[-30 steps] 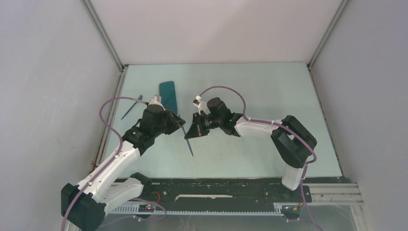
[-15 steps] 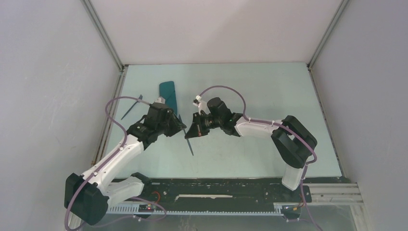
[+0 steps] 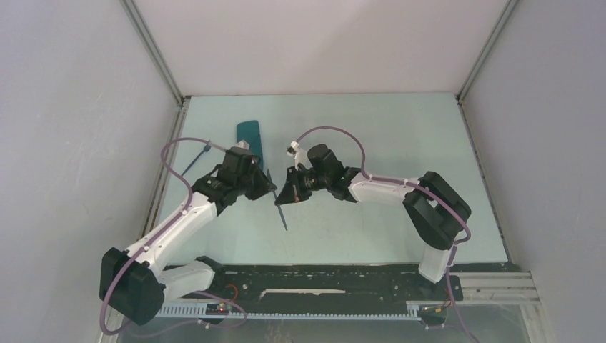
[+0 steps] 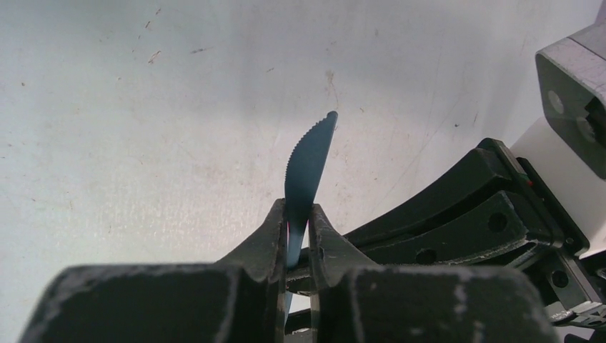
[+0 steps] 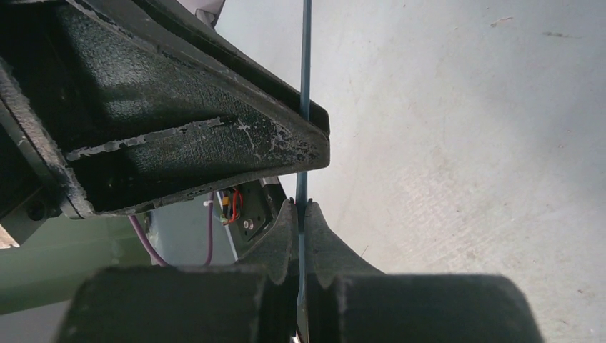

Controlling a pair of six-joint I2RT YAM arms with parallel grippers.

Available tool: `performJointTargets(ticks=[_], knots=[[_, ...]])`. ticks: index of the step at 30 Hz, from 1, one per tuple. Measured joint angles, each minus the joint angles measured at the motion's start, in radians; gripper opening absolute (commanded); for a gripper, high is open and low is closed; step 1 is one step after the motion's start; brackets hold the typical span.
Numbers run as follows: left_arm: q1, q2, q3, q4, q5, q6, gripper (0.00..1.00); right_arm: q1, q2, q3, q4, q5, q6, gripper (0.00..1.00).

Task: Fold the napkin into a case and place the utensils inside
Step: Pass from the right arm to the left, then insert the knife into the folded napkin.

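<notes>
A dark blue knife (image 3: pixel 283 216) is held above the table between both grippers. My left gripper (image 3: pixel 269 184) is shut on it; in the left wrist view (image 4: pixel 298 209) the serrated blade (image 4: pixel 309 153) sticks out past the fingertips. My right gripper (image 3: pixel 284 199) is shut on the same knife, seen edge-on in the right wrist view (image 5: pixel 306 71) between its fingers (image 5: pixel 301 207). The teal napkin lies folded as a narrow oblong case (image 3: pixel 249 138) on the table just behind the left gripper. A second thin dark utensil (image 3: pixel 191 166) lies to the left of the case.
The enclosure's left wall and rail (image 3: pixel 163 171) run close to the left arm. Purple cables (image 3: pixel 336 132) loop over both wrists. The left gripper's black body (image 5: pixel 179 128) fills much of the right wrist view.
My left gripper has closed on the knife. The right arm and the knife have stayed in place.
</notes>
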Motion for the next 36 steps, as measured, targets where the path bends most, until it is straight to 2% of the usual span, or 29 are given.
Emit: performJointTargets(ticks=[3, 5, 6, 8, 10, 11, 14, 17, 23, 28, 32, 36], knots=[[0.0, 0.015, 0.013, -0.006, 0.0, 0.007, 0.12, 0.0, 0.0, 0.01, -0.016, 0.008, -0.006, 0.0], [0.0, 0.023, 0.021, -0.01, 0.001, 0.011, 0.02, 0.0, 0.0, 0.015, -0.025, 0.011, -0.01, 0.0], [0.0, 0.026, 0.023, -0.011, 0.002, 0.013, 0.0, 0.0, 0.0, 0.016, -0.029, 0.014, -0.012, 0.08], [0.002, 0.04, 0.035, -0.018, 0.005, 0.025, 0.0, 0.0, 0.0, 0.024, -0.045, 0.019, -0.017, 0.3], [0.006, 0.056, 0.051, -0.021, 0.008, 0.037, 0.0, -0.001, 0.0, 0.032, -0.054, 0.027, -0.021, 0.91], [0.014, 0.069, 0.064, -0.024, 0.011, 0.054, 0.0, -0.002, 0.0, 0.04, -0.065, 0.033, -0.021, 0.98], [0.062, 0.121, 0.121, -0.044, 0.01, 0.117, 0.0, -0.02, -0.004, 0.058, -0.101, 0.045, -0.032, 1.0], [0.161, 0.219, 0.241, -0.089, -0.007, 0.212, 0.0, -0.062, -0.034, 0.054, -0.173, 0.054, -0.032, 1.0], [0.31, 0.597, 0.692, -0.184, -0.113, 0.404, 0.0, -0.191, -0.163, -0.035, -0.286, 0.073, -0.049, 1.0], [0.369, 0.88, 1.026, -0.237, -0.178, 0.493, 0.0, -0.211, -0.235, -0.124, -0.354, 0.08, -0.08, 1.0], [0.39, 1.074, 1.271, -0.271, -0.21, 0.541, 0.0, -0.229, -0.241, -0.182, -0.388, 0.072, -0.092, 0.99], [0.407, 1.201, 1.42, -0.271, -0.209, 0.55, 0.0, -0.267, -0.241, -0.218, -0.412, 0.064, -0.1, 0.99]])
